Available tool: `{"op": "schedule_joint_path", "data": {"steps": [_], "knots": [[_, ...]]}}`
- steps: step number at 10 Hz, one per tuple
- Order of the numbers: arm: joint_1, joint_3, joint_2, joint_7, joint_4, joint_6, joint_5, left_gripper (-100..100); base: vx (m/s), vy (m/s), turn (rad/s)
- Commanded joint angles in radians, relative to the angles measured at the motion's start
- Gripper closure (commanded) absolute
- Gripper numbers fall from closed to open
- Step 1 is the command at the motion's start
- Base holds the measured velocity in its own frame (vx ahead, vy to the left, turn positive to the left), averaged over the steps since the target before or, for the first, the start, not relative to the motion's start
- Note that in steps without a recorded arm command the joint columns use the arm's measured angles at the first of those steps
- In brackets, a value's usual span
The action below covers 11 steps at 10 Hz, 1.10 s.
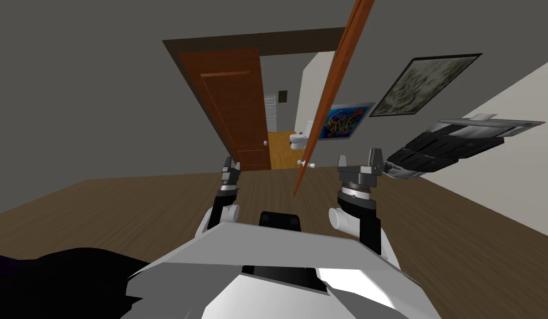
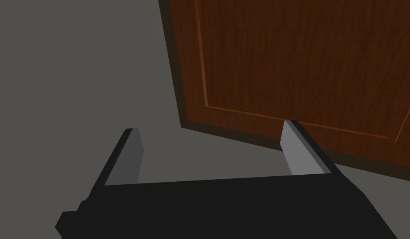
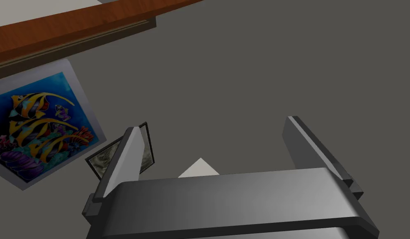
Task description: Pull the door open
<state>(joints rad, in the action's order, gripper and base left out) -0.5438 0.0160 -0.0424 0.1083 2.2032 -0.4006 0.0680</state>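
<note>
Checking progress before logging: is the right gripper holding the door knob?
No: the right gripper stands open, with bare grey wall between its fingers.

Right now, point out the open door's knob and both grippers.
open door's knob [image 1: 302, 163], head view, its white end.
left gripper [image 1: 232, 161], head view, between the fingertips.
right gripper [image 1: 359, 155], head view, between the fingertips.
</note>
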Motion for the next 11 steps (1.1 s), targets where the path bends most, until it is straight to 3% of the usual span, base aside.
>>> {"op": "schedule_joint_path", "data": {"steps": [1,6,11], "knots": [[0.017,-0.002,-0.005,0.025,-0.037,-0.011,-0.013,-100,0.071,0.021,0.011],[0.057,-0.007,-0.015,0.083,-0.125,-0.037,-0.042,-100,0.114,0.022,0.007],[0.116,-0.014,-0.026,0.167,-0.251,-0.074,-0.084,-100,0.101,0.027,0.007]]}}
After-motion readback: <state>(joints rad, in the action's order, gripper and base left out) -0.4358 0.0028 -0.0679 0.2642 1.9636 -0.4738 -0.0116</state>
